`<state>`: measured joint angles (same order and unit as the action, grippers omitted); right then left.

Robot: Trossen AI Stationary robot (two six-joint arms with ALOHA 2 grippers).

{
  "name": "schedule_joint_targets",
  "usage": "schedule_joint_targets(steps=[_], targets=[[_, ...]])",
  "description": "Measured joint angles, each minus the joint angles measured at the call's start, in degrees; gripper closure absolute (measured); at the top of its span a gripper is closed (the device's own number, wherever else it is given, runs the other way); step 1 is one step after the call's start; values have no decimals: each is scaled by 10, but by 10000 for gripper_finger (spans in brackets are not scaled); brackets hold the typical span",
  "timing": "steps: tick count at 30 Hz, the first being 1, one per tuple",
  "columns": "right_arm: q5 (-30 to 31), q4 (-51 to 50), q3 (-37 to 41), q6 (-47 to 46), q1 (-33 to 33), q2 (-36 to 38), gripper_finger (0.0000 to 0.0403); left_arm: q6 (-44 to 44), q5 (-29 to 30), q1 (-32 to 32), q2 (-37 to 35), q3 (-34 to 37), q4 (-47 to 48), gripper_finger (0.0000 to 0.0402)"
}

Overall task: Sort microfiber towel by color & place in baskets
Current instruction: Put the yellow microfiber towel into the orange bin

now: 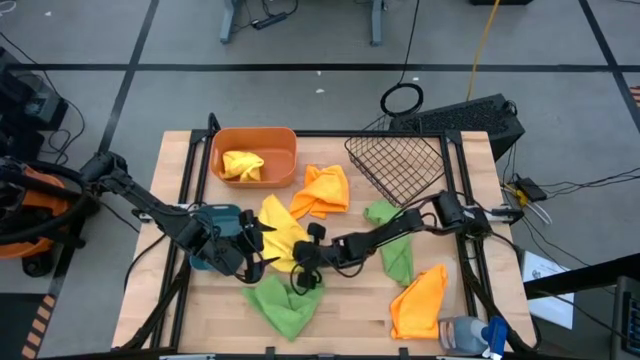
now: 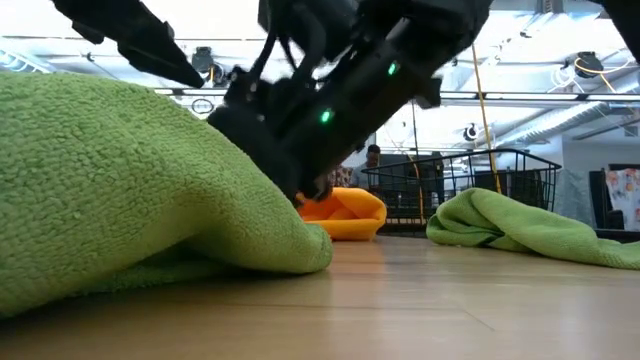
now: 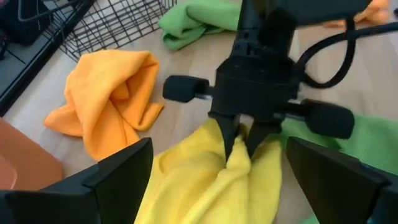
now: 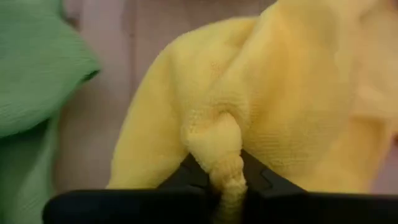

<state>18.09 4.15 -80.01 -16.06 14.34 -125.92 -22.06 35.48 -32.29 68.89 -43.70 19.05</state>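
Observation:
A yellow towel (image 1: 280,228) lies crumpled on the table's middle. My right gripper (image 1: 302,256) has come in from the right and is shut on it. My left gripper (image 1: 240,250) is open just left of that spot, beside the teal tub (image 1: 218,214). In the left wrist view its fingers stand wide on either side of the yellow towel (image 3: 186,180) and the right gripper (image 3: 242,140). The orange tub (image 1: 282,150) holds another yellow towel (image 1: 242,165). The wire basket (image 1: 400,165) sits at the far right. My right gripper pinches a raised fold of the yellow towel (image 4: 227,158) between its two fingers, near the towel's near edge. The fingers (image 3: 231,134) slant down from above and from the table's right. The fold is drawn up into a peak; the rest of the towel lies on the table.
A green towel (image 1: 285,305) lies near the front edge and fills the left part of the low view (image 2: 130,190). An orange towel (image 1: 322,190) sits by the tub, a second green towel (image 1: 395,240) and another orange towel (image 1: 420,300) lie right. A spray bottle (image 1: 470,332) lies at the near right corner.

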Motion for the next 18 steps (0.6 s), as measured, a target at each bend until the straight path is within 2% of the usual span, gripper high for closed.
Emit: schedule_joint_targets(steps=[4, 13, 18], targets=[[18, -18, 0, 33, 13, 56, 384, 5, 1, 0, 5, 0, -15, 30], [154, -105, -1, 131, 65, 203, 391, 24, 20, 0, 8, 0, -41, 30], [213, -115, -1, 189, 102, 249, 390, 52, 24, 0, 8, 0, -82, 30]])
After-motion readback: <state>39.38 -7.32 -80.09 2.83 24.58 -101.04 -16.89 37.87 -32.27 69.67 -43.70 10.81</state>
